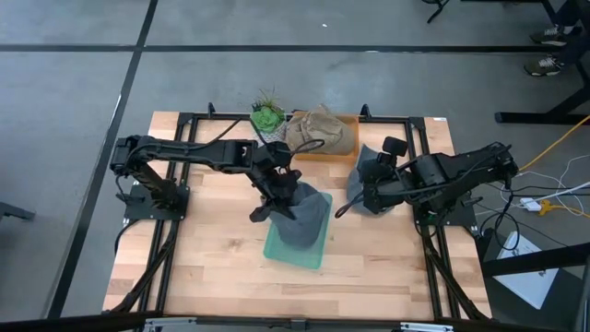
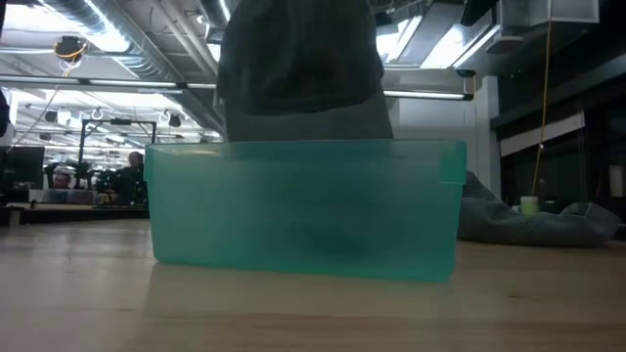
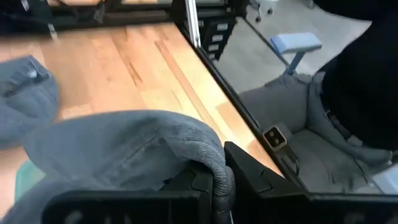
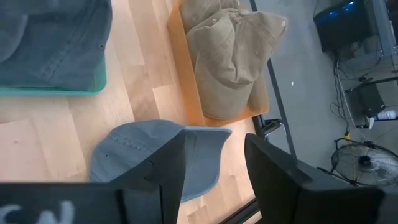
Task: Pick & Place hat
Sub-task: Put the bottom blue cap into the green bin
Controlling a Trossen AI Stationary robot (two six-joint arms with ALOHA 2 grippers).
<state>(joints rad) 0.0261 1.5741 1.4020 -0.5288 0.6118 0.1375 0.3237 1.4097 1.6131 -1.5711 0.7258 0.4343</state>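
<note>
A grey denim hat (image 1: 309, 217) sits over the green plastic bin (image 1: 293, 251) at the table's middle. My left gripper (image 1: 274, 203) is shut on it. In the low view the hat (image 2: 298, 68) rises above the bin (image 2: 303, 210) and reaches down into it. A second grey cap (image 1: 373, 169) lies on the table at the right. My right gripper (image 1: 350, 198) is open beside it, and in the right wrist view (image 4: 214, 162) its fingers stand on either side of that cap's brim (image 4: 205, 155). My left gripper (image 3: 217, 180) pinches the grey hat by a rolled edge of its cloth (image 3: 214, 165) between the two fingers, coming from above on the hat's left side. The hat hangs below the fingers, with its lower part inside the green bin (image 3: 22, 180).
An orange tray (image 1: 346, 152) with tan caps (image 4: 230, 62) stands at the far edge. A small green plant (image 1: 267, 115) stands to its left. Black frame rails run along the table's edges. Bare wood lies near and to the left of the bin.
</note>
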